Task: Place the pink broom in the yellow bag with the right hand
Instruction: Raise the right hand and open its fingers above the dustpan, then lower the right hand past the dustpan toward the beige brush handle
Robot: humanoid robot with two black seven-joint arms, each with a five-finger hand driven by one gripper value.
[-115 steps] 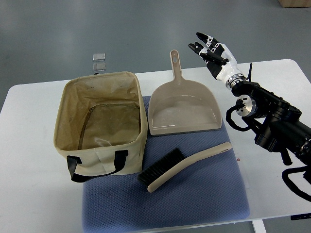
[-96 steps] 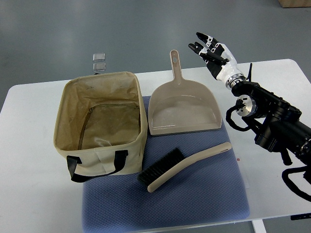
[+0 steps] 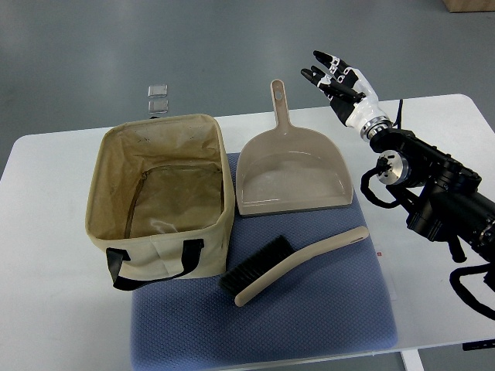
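Observation:
A beige-pink hand broom [image 3: 298, 263] with black bristles lies on a blue mat [image 3: 340, 309] at the front of the white table, handle pointing right. The open, empty yellowish fabric bag [image 3: 158, 199] with black handles stands to its left. My right hand [image 3: 334, 76] is raised beyond the table's far edge, above and right of the dustpan, fingers spread and holding nothing. It is well away from the broom. The left arm is out of view.
A matching beige dustpan [image 3: 292, 170] lies behind the broom, handle pointing away. Two small clear cubes [image 3: 159, 99] sit on the floor side beyond the bag. The white table [image 3: 46, 294] ends close at front and right.

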